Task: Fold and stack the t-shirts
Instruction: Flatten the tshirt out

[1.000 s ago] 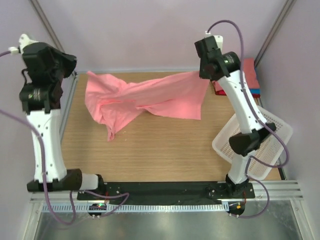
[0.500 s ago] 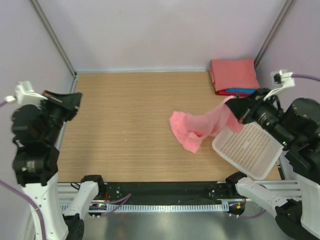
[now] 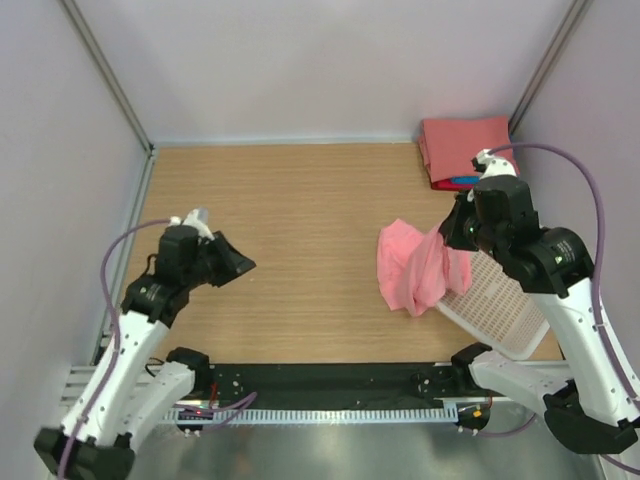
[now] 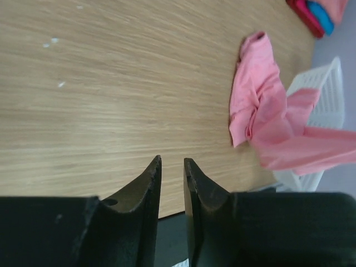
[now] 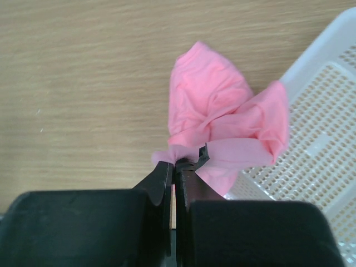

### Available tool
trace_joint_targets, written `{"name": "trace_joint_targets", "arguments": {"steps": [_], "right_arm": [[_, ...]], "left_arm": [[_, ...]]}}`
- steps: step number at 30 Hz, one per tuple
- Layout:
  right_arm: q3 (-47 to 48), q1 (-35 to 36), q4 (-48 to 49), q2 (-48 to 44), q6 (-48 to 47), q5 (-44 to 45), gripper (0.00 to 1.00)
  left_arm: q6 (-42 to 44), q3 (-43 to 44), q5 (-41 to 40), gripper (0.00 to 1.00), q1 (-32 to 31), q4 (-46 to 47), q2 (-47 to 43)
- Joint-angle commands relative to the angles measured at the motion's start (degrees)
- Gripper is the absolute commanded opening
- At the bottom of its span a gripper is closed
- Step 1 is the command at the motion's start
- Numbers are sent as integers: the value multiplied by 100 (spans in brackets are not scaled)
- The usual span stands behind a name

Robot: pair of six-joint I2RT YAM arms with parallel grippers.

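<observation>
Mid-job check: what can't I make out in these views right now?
- Top view: right gripper hidden under its own wrist.
- Folded stack: shirt count unclear; right arm covers its near edge, left wrist view crops it.
- Basket: inside partly hidden by pink t-shirt and arm.

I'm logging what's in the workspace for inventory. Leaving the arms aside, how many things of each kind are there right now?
Loose pink t-shirt: 1
Folded stack of t-shirts: 1 (coral on top, blue and red edges below; number of layers can't be told)
White mesh basket: 1
Total: 3
</observation>
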Motion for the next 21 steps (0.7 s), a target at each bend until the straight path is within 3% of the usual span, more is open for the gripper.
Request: {"name": "trace_joint_targets", "arguments": {"steps": [1,4,6,10,16,21], "right_arm": [[565,-5,-555,258,217,1547,1],[785,-13,-813,584,140,2235,1],[768,-40,-717,593,-18,2825,1],[979,-84,-813,699,-98,2870,1],[830,-136,-611,742,148,2695,1],[892,-154,-621,840,183,2694,1]], "left_arm": [[492,646,-1088,26,-1614,1001,899],[1045,1724,-1968,29,-2909,1010,2453],[1309,2184,-1998,30,-3308,1133,3444],[1513,3379,-1902,32,-4012,1169,4828],[740,3575,-1278,36,-4040,1958,6138],[213,3629,-987,42,-4049,2118,6667]]}}
